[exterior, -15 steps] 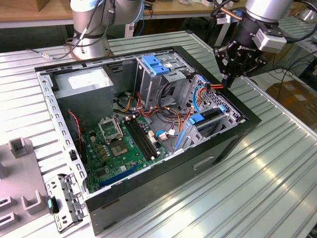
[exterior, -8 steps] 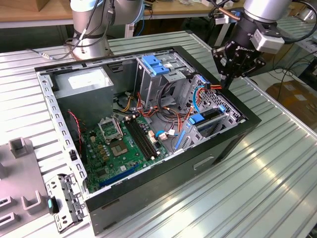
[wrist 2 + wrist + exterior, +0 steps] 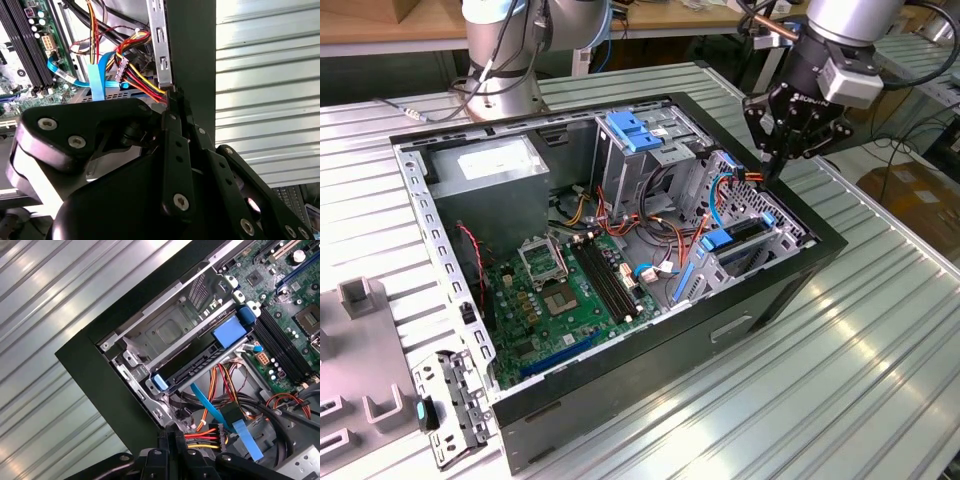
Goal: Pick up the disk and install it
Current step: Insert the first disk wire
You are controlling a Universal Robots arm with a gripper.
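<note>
Black gripper (image 3: 175,100) linkages are seen closest in both wrist views, fingers pressed together over a bundle of red, yellow and black wires (image 3: 202,437). An open black computer case (image 3: 800,275) is laid on a ribbed metal table (image 3: 880,360); a green motherboard (image 3: 570,300) is mounted inside. The disk (image 3: 200,367) is seated in a silver bay, blue rails visible.

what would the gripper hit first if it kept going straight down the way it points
Probably the red, yellow and black power cable bundle with its connector, just past the gripper tip by the case wall; depth is unclear.
</note>
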